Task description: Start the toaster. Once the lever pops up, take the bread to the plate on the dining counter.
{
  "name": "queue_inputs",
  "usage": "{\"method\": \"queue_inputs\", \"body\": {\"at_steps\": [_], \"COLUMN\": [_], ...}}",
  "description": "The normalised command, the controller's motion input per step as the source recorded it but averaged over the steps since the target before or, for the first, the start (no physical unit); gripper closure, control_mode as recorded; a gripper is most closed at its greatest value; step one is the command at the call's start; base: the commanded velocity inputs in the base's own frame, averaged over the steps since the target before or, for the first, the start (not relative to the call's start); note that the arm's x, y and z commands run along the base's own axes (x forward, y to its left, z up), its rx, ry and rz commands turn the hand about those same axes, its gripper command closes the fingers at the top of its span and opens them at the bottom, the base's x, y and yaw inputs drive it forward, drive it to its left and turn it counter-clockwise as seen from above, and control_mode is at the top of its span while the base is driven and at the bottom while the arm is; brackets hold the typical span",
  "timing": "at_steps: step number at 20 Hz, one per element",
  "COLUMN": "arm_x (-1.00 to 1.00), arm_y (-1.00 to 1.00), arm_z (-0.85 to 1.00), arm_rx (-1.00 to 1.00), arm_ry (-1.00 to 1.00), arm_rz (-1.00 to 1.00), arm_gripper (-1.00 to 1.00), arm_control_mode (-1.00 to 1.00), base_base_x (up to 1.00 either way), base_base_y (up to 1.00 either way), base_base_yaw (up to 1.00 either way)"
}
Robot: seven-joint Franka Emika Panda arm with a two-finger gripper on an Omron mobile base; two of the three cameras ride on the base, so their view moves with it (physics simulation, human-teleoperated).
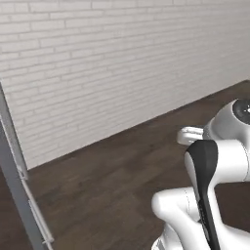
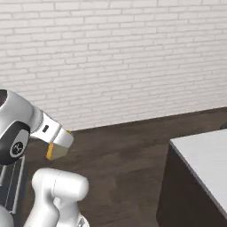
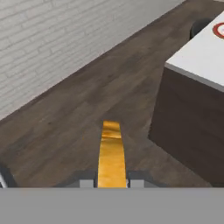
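Note:
My gripper [image 3: 111, 181] is shut on the bread [image 3: 111, 151], a tan-yellow slice seen edge-on that sticks out between the two fingertips. In the right base view the same bread [image 2: 56, 151] hangs under the white hand, above the dark wood floor. The dining counter [image 3: 199, 59], white-topped with dark sides, stands ahead and to the right of the bread, some way off. A plate [image 3: 218, 29] with a red ring shows at that counter's far edge, cut by the picture border. The counter's near corner [image 2: 201, 159] also fills the lower right of the right base view. The toaster is out of view.
A white brick wall [image 1: 122, 63] runs across the back. Dark wood floor [image 2: 128, 155] lies open between me and the counter. A grey metal frame with a rail [image 1: 17, 188] stands at the left. A dark rounded object [image 3: 199, 26] sits beyond the counter.

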Motion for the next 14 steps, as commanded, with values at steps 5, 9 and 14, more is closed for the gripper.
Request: {"method": "queue_inputs", "body": {"at_steps": [5, 9, 14], "arm_x": [0.00, 0.00, 0.00], "arm_y": [0.00, 0.00, 0.00], "arm_z": [0.00, 0.00, 0.00], "arm_rx": [0.00, 0.00, 0.00], "arm_ry": [0.00, 0.00, 0.00], "arm_rz": [0.00, 0.00, 0.00], "arm_gripper": [1.00, 1.00, 1.00], "arm_control_mode": [1.00, 1.00, 1.00], "base_base_x": [0.08, 0.42, 0.67], "base_base_y": [-0.32, -0.02, 0.01], "base_base_yaw": [-0.75, -0.55, -0.37]}}
